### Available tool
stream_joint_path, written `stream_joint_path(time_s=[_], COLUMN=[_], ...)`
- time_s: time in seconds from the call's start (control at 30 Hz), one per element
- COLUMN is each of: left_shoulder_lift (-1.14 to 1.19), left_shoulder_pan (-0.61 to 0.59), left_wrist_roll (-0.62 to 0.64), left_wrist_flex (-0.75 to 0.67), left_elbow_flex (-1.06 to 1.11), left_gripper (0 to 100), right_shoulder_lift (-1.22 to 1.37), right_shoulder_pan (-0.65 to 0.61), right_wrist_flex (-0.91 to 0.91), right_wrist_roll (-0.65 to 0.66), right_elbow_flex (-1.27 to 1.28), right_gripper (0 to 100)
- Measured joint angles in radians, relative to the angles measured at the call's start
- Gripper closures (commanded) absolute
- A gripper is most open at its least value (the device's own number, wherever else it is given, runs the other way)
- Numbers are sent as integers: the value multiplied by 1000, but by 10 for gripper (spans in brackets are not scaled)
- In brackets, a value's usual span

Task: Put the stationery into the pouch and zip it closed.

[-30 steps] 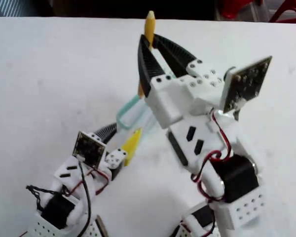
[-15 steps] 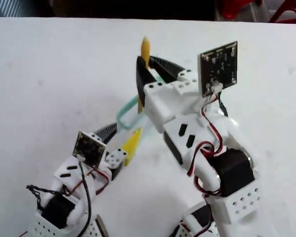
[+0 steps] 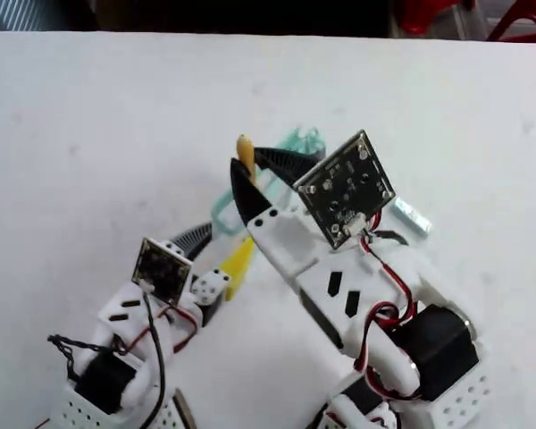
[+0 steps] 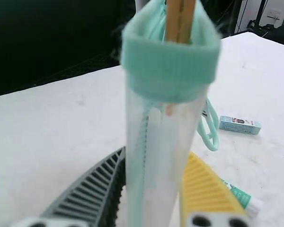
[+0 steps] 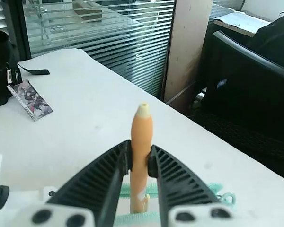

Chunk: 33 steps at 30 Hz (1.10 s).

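My left gripper (image 4: 156,160) is shut on the clear pouch (image 4: 156,156) and holds it upright between a grey and a yellow finger. The pouch's mint rim (image 4: 169,60) is open at the top. An orange pen (image 4: 180,16) stands in that opening. My right gripper (image 5: 141,147) is shut on this orange pen (image 5: 141,130) and holds it upright over the mint rim (image 5: 142,218). In the high view the right gripper (image 3: 248,166) holds the pen (image 3: 245,148) just beyond the left gripper (image 3: 221,241), over the pouch (image 3: 225,207).
A small teal box (image 4: 240,124) lies on the white table (image 3: 89,134) beside the pouch, and a white tube (image 4: 242,197) lies nearer. In the high view the box (image 3: 412,216) lies right of the right arm. A printed card (image 5: 30,98) lies farther off.
My right gripper has come nearer and lower with the orange pen, and its wrist has tipped over. The pen now stands in the pouch's mouth. The left arm has kept still.
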Motion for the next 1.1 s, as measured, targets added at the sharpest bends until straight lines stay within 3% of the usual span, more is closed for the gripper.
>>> stream_joint_path(time_s=[0.1, 0.57, 0.87, 1.0, 1.1], left_shoulder_lift=[0, 0, 0, 11, 5], left_shoulder_pan=[-2, -2, -5, -98, -77], left_wrist_roll=[0, 0, 0, 5, -3], left_wrist_flex=[0, 0, 0, 9, 40], left_elbow_flex=[0, 0, 0, -17, -23], left_gripper=[832, 832, 828, 823, 781], right_shoulder_lift=[0, 0, 0, -2, -2], right_shoulder_pan=[0, 32, 63, 63, 69], right_wrist_flex=[3, 3, 3, 3, 3], right_wrist_roll=[-23, -52, -52, -41, 44], right_elbow_flex=[0, 0, 0, 38, 84], right_gripper=[794, 795, 968, 978, 978])
